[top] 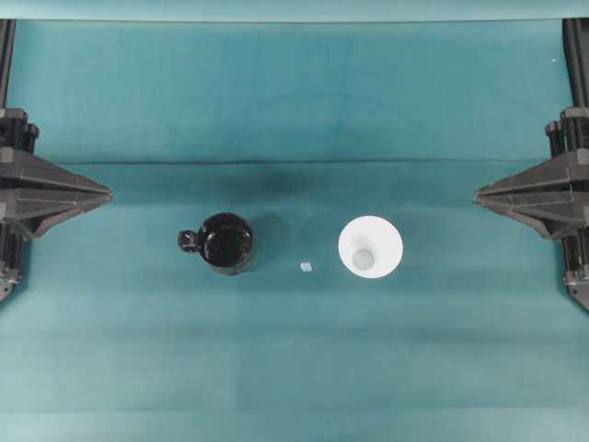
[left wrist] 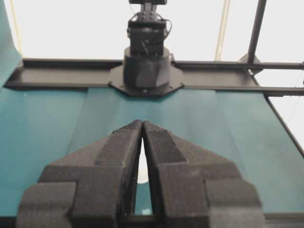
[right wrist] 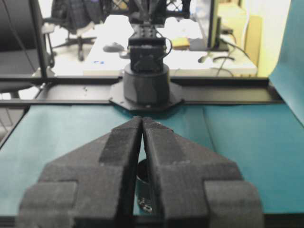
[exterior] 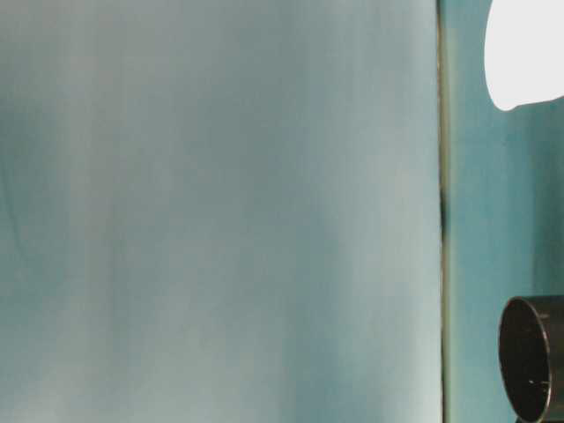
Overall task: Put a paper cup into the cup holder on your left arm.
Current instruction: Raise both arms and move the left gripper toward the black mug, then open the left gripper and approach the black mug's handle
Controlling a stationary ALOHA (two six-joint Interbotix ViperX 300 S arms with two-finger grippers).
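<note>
Well ahead of the right gripper [top: 479, 195], tips together, empty: cup [top: 370, 246], upright. Spread the jaws first, pinch its rim. Holder [top: 225, 242] beyond; left gripper [top: 109, 194] likewise together.

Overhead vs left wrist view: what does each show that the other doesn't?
Only the overhead shows all the task objects: the cup holder left of centre, handle pointing left, the paper cup upright to its right, mouth up, and a small white scrap between them. All three are apart.

Only the left wrist view shows the left gripper up close, tips together and nothing between them, plus the opposite arm's base and a bright background beyond the frame.

Both show the teal table cloth and both arms; the right gripper sits parked at the edge, far from the objects.
</note>
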